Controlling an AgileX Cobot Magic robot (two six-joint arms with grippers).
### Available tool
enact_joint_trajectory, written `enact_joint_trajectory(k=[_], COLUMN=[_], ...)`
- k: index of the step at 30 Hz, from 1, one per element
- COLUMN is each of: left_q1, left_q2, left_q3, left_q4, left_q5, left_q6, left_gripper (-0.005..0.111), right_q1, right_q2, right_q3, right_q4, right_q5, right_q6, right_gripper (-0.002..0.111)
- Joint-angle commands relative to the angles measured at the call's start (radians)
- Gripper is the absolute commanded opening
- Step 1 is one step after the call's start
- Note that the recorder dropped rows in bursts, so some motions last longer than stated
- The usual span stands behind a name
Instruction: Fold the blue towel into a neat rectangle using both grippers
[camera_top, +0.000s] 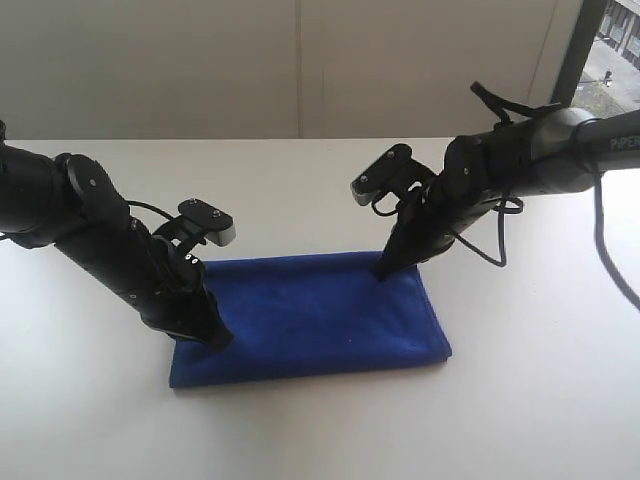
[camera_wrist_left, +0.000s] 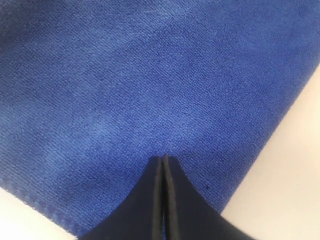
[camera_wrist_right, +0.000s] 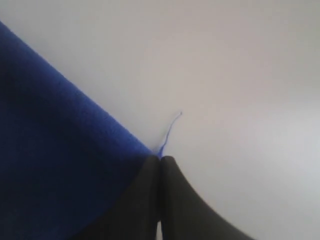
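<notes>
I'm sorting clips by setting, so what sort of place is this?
Probably a robotics lab or office bench: a bare white tabletop, plain pale wall panels, and black left gripper and right gripper on a royal-blue fuzzy cloth towel.

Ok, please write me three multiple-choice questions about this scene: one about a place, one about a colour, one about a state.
1. Where is the tip of the right end effector? A. at the far edge of the blue towel B. at its near left corner C. at its middle
2. Which colour is the table? A. green B. white C. black
3. What is the state of the left end effector? A. wide open B. holding a cup C. shut
Answers: 1 A, the exterior view shows it at that edge; 2 B, the bare surface is white; 3 C, the left wrist view shows its fingers pressed together.
</notes>
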Motion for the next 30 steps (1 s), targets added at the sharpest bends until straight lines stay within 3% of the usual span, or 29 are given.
enact_joint_trajectory(k=[1, 10, 19, 25, 30], left_q1=[0.002, 0.002, 0.002, 0.002, 0.002], left_q2=[-0.004, -0.004, 0.006, 0.096, 0.133], left_q3=[0.008, 0.008, 0.008, 0.008, 0.008], left_q4=[-0.002, -0.002, -0.002, 0.012, 0.012], left_q5=[0.015, 0.018, 0.008, -0.015, -0.01], left_q6=[-0.007, -0.007, -0.007, -0.003, -0.005], left_gripper=[0.0, 0.0, 0.0, 0.0, 0.0], right_q1=[-0.006, -0.006, -0.006, -0.002, -0.001], right_q2=[0.022, -0.052, -0.057, -0.048, -0.029], right_q3=[-0.002, -0.002, -0.002, -0.002, -0.002], right_q4=[-0.004, -0.025, 0.035, 0.193, 0.184], right_q5=[-0.022, -0.062, 0.147, 0.145, 0.075], right_q6=[0.004, 0.004, -0.043, -0.163, -0.178], right_gripper=[0.0, 0.0, 0.0, 0.0, 0.0])
